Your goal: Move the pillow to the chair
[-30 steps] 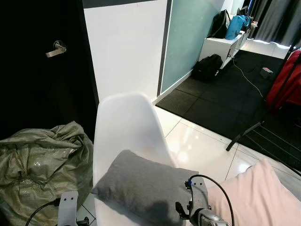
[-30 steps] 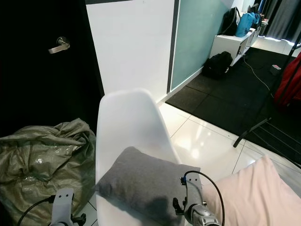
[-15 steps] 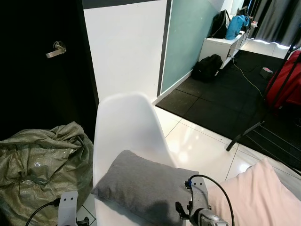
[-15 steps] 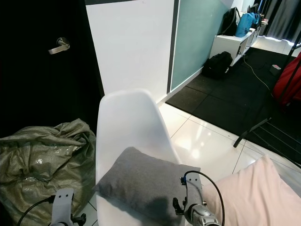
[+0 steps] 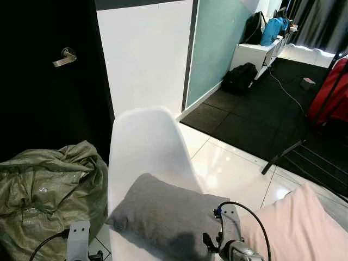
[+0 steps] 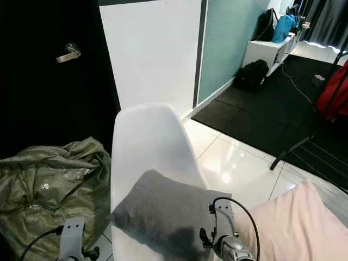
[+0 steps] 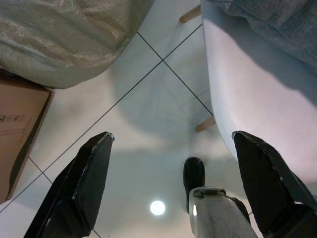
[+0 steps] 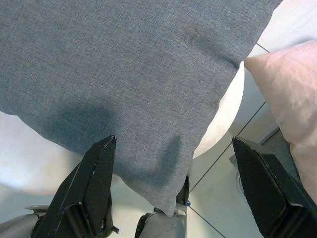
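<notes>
Sharp, evenly lit indoor frames. Daylight enters far right; glare spots gleam on the floor tiles (image 5: 217, 174). The door (image 5: 49, 81) at left stays black.

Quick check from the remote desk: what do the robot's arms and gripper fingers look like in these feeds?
Both arms are silver metal. The right arm carries a looped black cable and a small blue connector. The left arm ends in a pale flat bracket with a black cable. Left gripper and right gripper each have two long, black, wedge-shaped fingers with a woven texture.
</notes>
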### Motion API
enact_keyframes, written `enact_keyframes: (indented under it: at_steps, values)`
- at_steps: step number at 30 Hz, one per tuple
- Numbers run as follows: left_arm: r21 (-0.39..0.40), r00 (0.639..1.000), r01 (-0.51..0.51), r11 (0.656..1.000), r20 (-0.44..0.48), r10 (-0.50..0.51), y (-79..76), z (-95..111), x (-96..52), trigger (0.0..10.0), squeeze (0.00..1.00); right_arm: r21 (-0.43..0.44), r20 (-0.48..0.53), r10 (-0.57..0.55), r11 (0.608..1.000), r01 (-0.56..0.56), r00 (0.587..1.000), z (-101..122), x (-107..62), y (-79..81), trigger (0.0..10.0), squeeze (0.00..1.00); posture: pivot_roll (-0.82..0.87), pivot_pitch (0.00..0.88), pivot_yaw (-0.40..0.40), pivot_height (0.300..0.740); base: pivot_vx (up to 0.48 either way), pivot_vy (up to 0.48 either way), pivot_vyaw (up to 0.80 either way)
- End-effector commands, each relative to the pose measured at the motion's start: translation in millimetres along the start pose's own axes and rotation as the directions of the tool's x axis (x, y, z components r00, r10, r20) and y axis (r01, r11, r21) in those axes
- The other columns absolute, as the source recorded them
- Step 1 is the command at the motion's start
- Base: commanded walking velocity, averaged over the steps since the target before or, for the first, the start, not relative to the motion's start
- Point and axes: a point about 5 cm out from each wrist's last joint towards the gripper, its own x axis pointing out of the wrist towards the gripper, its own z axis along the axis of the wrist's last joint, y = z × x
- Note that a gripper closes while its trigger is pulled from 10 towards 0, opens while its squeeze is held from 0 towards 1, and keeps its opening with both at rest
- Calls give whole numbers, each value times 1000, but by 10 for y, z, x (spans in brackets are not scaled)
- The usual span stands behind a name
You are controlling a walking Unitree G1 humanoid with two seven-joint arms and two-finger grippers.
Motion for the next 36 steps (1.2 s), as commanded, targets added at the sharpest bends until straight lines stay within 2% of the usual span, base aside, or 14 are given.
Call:
enact_keyframes:
  at_steps: [1,36]
  values:
    - [-1,1000,-4,1000,-24,4,28,-67,-9,10000,0,0,-6,-2,1000,2,1000,-34,-4,-3,10000,0,-5,43,-20,740,0,0,0]
    - [-7,1000,-7,1000,-20,7,40,-60,-9,10000,0,1,0,-6,1000,6,1000,-16,-5,-16,10000,0,-8,46,-29,740,0,0,0]
